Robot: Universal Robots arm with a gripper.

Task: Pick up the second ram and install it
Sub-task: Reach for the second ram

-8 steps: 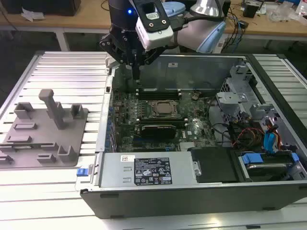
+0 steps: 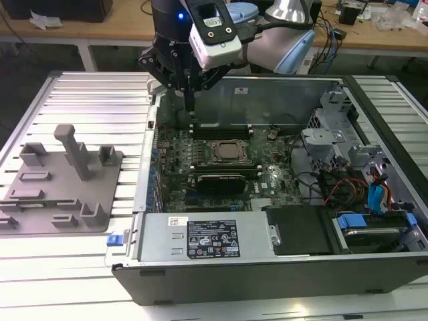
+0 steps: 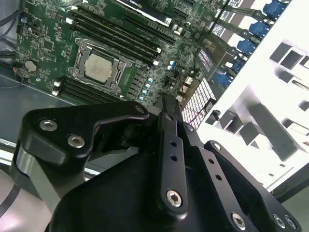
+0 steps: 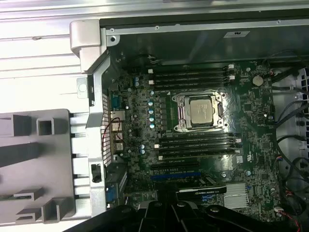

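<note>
gripper (image 2: 190, 107) hanging over the motherboard (image 2: 221, 160) beside the far memory slots (image 2: 221, 128) in the exterior view, its fingers pressing together. second wrist view: fingertips (image 3: 166, 104) meeting above the board. first wrist view: cpu socket (image 4: 200, 111) sitting between slot banks; second ram's place cannot be told.

Bench: a pale metal bench (image 2: 73, 100) with a ribbed, slatted top runs across the exterior view; its slats also show in the first wrist view (image 4: 43, 72).
Rear furniture: two wooden-topped tables stand behind the bench, one on the exterior view's left (image 2: 100, 30) and one on its right (image 2: 394, 39), both on white frames.
Table clutter: a dark box (image 2: 60, 8), loose cables (image 2: 328, 30) and clear plastic wrapping (image 2: 394, 17).
Robot arm: a silvery section (image 2: 289, 9) at the rear.
Light: bright and even, glaring off the slats.
Under the tables: dark shadow.
</note>
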